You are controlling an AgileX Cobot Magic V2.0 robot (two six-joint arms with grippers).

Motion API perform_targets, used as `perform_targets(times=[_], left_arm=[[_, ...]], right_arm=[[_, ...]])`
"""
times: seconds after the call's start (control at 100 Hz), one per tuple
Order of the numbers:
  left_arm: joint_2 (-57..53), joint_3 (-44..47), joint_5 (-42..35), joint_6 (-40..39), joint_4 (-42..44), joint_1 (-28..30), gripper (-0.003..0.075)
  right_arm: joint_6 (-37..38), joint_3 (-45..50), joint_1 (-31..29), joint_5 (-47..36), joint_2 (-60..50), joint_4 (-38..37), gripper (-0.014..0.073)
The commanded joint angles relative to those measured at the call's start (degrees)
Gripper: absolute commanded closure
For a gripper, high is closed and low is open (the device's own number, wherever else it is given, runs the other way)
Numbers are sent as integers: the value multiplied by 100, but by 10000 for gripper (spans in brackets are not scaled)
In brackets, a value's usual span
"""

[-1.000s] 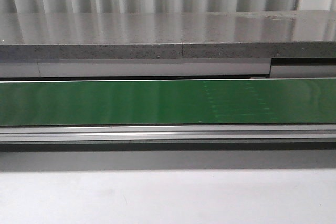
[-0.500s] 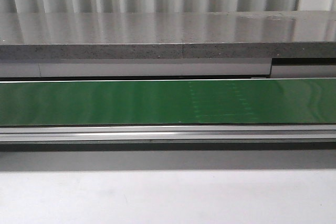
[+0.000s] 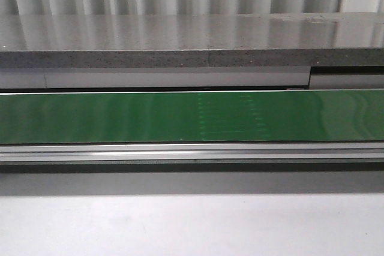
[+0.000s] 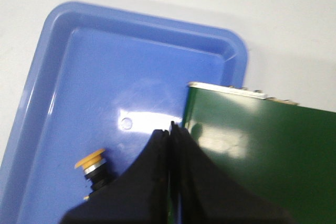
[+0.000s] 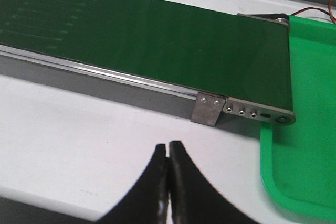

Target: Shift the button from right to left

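Note:
The button (image 4: 94, 167), with a yellow-orange round head and black body, lies on its side in the blue tray (image 4: 63, 66) in the left wrist view; its lower part is hidden behind my fingers. My left gripper (image 4: 171, 127) is shut and empty above the tray, right beside the end of the green conveyor belt (image 4: 262, 150). My right gripper (image 5: 168, 145) is shut and empty above the white table, in front of the belt's (image 5: 157, 40) other end. Neither gripper nor the button shows in the front view.
A green tray (image 5: 310, 129) lies under the belt's right end, with a metal bracket (image 5: 208, 109) on the conveyor frame. The front view shows the green belt (image 3: 120, 118), its aluminium rail, a grey shelf (image 3: 180, 46) behind and white table in front.
A faint pattern of marks on the green belt has shifted leftward in the front view. No gripper or object enters that view.

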Motion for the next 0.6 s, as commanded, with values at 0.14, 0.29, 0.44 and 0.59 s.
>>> perform_targets(times=[0.14,0.29,0.44,0.59], left_arm=[[-935,222,-812,-25,-80,-860,740],[-1342,771,-1192,-25,-80,-1230,740],[-1863,1502,-1682,-25,-456,-1301,740],[-2497,2227,-2231,-25,-572,-1301,740]], right_arm=[[-56,-153,-8,-352,51,-5,660],[-56,-153,-8,-352,51,-5,660],[-56,-153,-8,-352,51,-5,660],[-56,-153,-8,-352,51,-5,660]])
